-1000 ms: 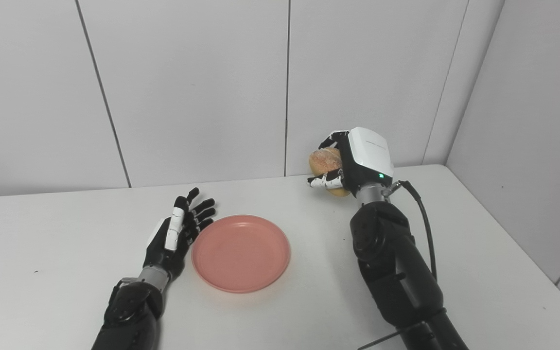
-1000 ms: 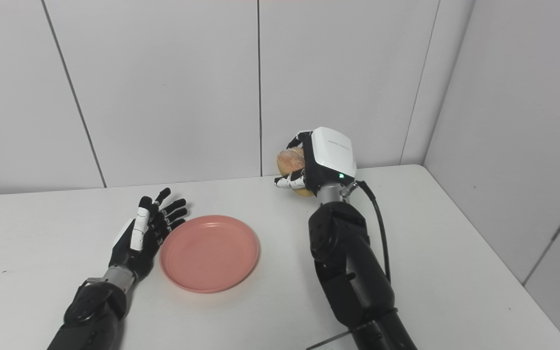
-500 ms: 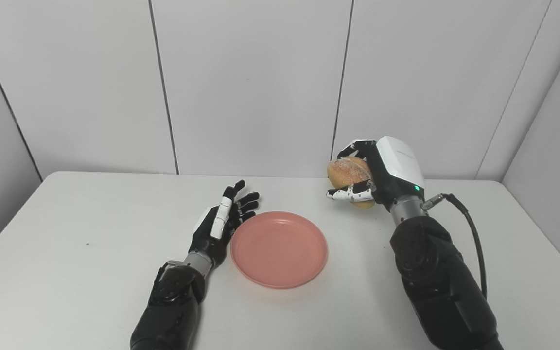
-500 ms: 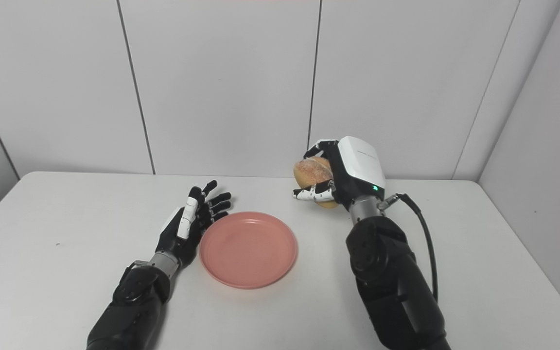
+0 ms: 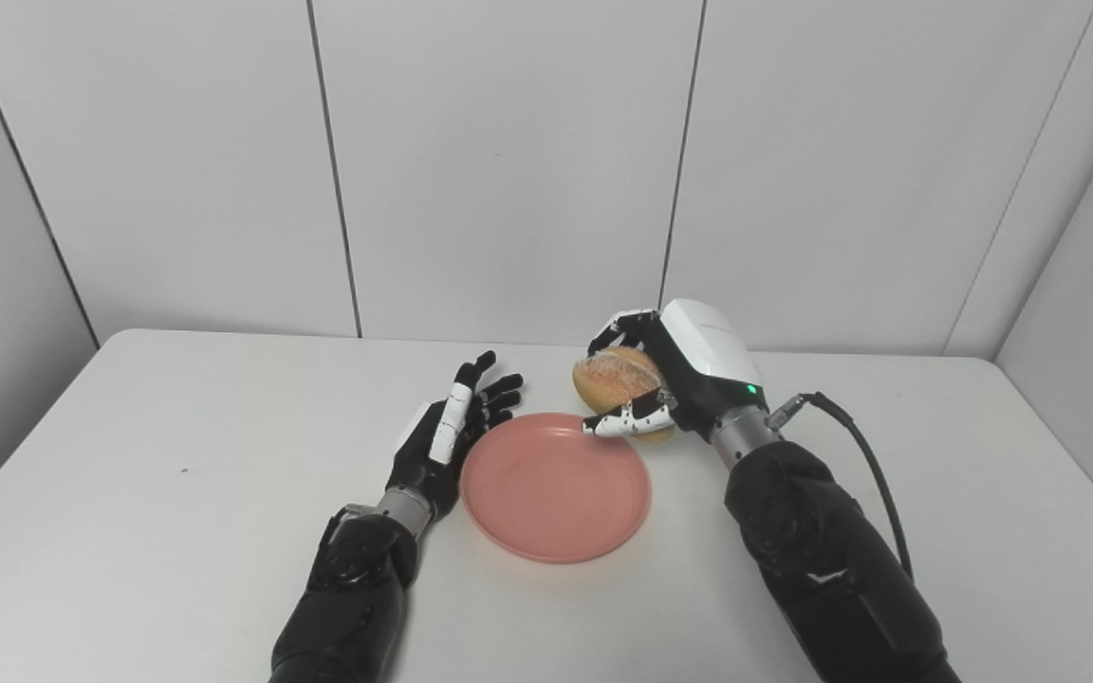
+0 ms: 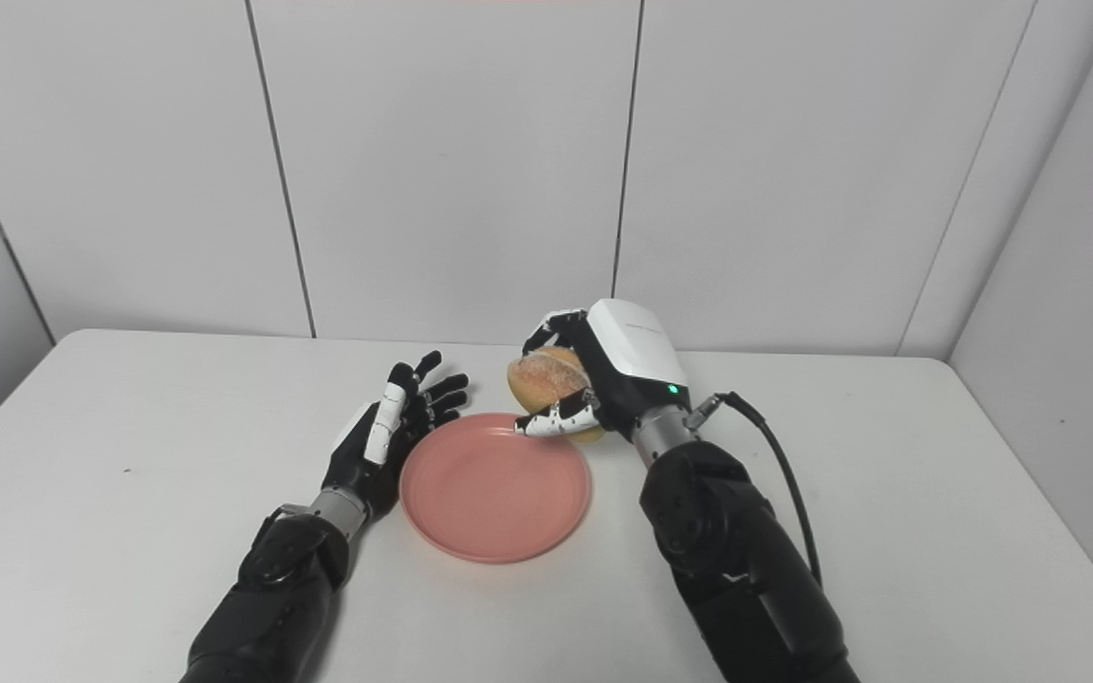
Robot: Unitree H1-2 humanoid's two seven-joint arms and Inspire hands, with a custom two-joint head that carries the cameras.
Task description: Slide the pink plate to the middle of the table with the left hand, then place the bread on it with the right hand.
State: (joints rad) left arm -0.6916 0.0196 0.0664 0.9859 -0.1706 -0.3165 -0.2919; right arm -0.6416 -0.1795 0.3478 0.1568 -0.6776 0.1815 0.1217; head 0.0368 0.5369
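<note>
The pink plate (image 5: 554, 486) lies flat near the middle of the white table (image 5: 129, 493). My left hand (image 5: 447, 444) stands open on edge against the plate's left rim, fingers spread and pointing away from me. A round golden bread roll (image 5: 615, 375) is held in my right hand (image 5: 675, 384), which is shut on it. The roll hangs just above the plate's far right rim; the thumb reaches over the rim. In the right eye view the bread (image 6: 546, 378) and plate (image 6: 494, 486) stand the same way.
Grey wall panels (image 5: 509, 161) close off the back and right of the table. A black cable (image 5: 874, 470) loops from my right wrist along the forearm. Bare tabletop stretches to the left and right of the plate.
The camera has swung, shifting the whole picture. My right hand has carried the bread down and left, from beside the plate to over its far right rim. The left hand and plate stay put.
</note>
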